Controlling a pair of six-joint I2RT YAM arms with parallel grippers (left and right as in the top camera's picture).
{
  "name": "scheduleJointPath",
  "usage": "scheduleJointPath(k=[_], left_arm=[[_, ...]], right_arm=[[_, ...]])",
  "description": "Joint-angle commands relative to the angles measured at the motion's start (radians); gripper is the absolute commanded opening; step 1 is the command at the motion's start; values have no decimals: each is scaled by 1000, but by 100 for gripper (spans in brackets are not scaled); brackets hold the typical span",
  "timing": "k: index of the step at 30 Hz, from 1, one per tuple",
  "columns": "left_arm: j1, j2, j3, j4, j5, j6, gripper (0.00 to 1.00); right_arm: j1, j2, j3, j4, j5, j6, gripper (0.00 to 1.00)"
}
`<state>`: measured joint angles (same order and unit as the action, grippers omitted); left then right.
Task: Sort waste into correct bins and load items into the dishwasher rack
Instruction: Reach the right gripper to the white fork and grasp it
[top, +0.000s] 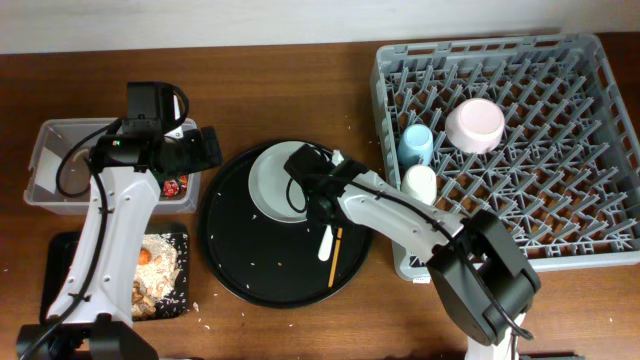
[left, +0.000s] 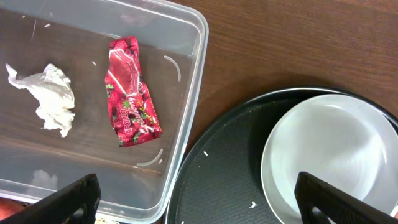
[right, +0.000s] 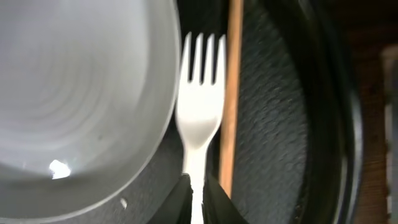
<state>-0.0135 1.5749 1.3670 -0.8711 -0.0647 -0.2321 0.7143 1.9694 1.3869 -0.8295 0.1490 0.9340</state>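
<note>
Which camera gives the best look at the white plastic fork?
The right wrist view: the white plastic fork sits large and centred, tines sharp, beside the pale grey-green round plate. Overhead shows only a small white sliver of it. The left wrist view misses it.

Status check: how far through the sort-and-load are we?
Done: blue cup, cream cup and bowl sit in the rack; wrapper and tissue lie in the tub; scraps are in the black tray. In hand: the right claw is shut on the fork by its handle, on the round tray. Left: fork, chopsticks and plate to go into the rack.
</note>
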Motion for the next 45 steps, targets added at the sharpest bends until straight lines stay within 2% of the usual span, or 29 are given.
scheduleJointPath(k=[1,13,18,19,21,26,33,38,45], left_arm=[[-1,-2,5,2,-11,-7,99],[-1,-2,5,2,-11,-7,99],[-1,-2,5,2,-11,-7,99],[-1,-2,5,2,-11,-7,99],[-1,-2,5,2,-11,-7,99],[-1,-2,5,2,-11,-7,99],[-1,-2,5,2,-11,-7,99],[-1,-2,5,2,-11,-7,99],[-1,-2,5,2,-11,-7,99]], right_arm=[[4,16,-9,24,91,30,9],[6,51,-9,87,86,29,9],[6,51,-10,119,31,24,18],[6,51,-10,130,15,15,19],[5,51,-10,175,-48,-89,20],[3,40,-5,106,-51,-84,20],[-50,40,-5,66,-119,-80,27],[-47,40,-5,10,-119,-9,27],[5,42,-9,15,-135,-9,27]])
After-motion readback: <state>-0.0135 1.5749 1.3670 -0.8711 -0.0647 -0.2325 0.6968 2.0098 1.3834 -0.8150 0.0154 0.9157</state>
